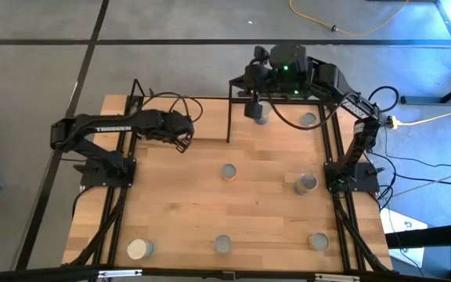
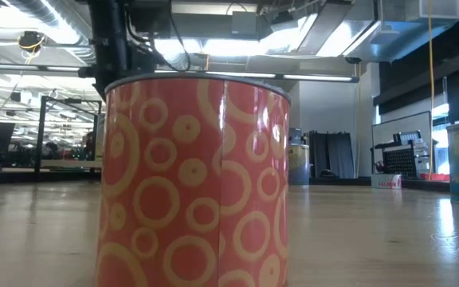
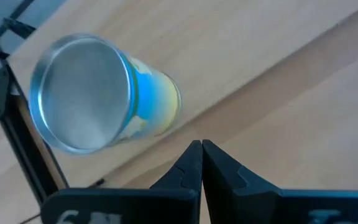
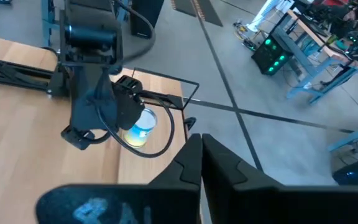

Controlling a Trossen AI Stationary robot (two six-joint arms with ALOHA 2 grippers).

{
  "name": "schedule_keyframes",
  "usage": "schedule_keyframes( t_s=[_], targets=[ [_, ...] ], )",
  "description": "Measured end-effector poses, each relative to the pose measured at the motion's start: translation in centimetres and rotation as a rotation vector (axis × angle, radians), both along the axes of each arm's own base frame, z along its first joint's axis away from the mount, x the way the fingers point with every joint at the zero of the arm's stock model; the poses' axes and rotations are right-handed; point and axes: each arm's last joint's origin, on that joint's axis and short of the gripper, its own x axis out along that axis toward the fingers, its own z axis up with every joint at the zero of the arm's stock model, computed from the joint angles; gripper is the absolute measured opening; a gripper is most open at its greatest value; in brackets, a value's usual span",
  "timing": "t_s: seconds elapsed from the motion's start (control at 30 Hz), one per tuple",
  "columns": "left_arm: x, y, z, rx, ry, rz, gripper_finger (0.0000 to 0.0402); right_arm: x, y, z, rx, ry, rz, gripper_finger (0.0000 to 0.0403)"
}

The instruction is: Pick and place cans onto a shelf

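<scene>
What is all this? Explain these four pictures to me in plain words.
Two robot arms work at a wooden table, putting cans on a shelf. One picture looks down from above, one sits at table level facing an orange can, and two come from cameras on the arms' wrists. Several cans stand loose about the table. The left gripper is shut and empty near a blue-labelled can; the right gripper, also shut and empty, is up by the shelf.

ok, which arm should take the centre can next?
Left, I'd say. The left gripper hangs shut and empty over the table, nearer the centre can; the right gripper is off at the shelf.
</scene>
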Motion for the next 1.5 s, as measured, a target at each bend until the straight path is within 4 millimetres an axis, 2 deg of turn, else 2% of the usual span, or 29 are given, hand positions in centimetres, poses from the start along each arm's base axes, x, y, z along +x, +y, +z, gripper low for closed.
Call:
schedule_keyframes(
  t_s=[0.4,1.07,1.3,1.5],
  targets=[
    [0.6,1.2,-1.4,0.064,0.124,-0.014,0.0000,-0.1,0.0,-0.2,0.005,0.018,0.001,0.0010],
    [-1.6,5.6,-1.4,0.107,0.265,0.020,0.0000,-0.1,0.0,-0.4,0.007,0.043,0.003,0.0010],
    [-1.1,4.6,-1.5,0.022,0.210,-0.026,0.0000,-0.2,0.1,-0.6,0.012,0.064,0.003,0.0010],
    [-0.7,4.1,-1.5,0.052,0.224,-0.049,0.0000,-0.2,0.1,-0.6,0.012,0.064,0.003,0.0010]
  ],
)
